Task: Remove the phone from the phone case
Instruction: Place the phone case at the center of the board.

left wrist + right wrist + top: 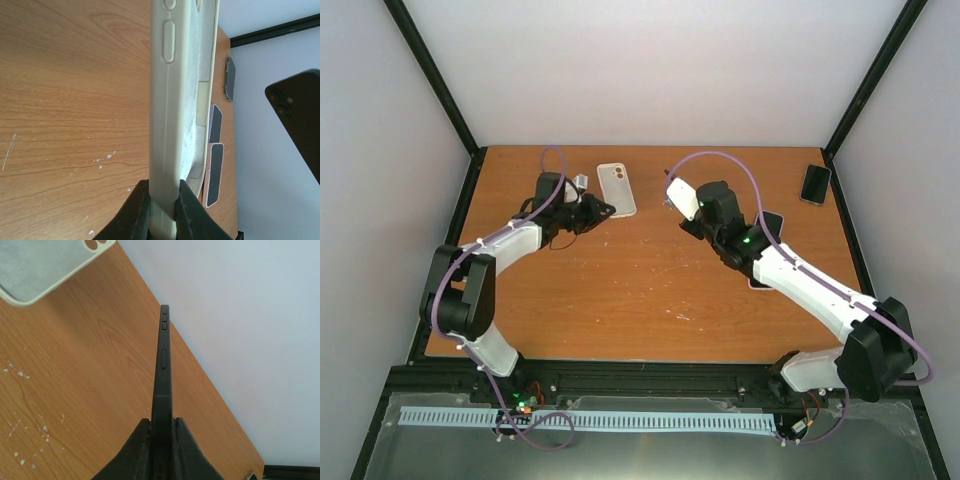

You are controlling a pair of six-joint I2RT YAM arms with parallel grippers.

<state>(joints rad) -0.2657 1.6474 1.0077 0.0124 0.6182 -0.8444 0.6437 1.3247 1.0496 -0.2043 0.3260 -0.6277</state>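
My left gripper (597, 210) (162, 194) is shut on the near end of the cream phone case (617, 188) (167, 100). The case is empty, and its pale inner lining shows in the left wrist view. One corner of the case (45, 265) with its camera cutout also shows in the right wrist view. The black phone (162, 370) is held edge-on above the table with my right gripper (692, 207) (162, 426) shut on it. The phone (297, 117) is apart from the case, to its right, with its camera lenses showing. In the top view the phone (681, 194) looks pale from glare.
A dark phone (815, 184) (229, 78) lies at the back right corner of the wooden table (640, 290). Another dark phone (772, 221) (215, 123) and a pink-cased phone (758, 283) (215, 174) lie under my right arm. Black frame posts stand at the table's corners.
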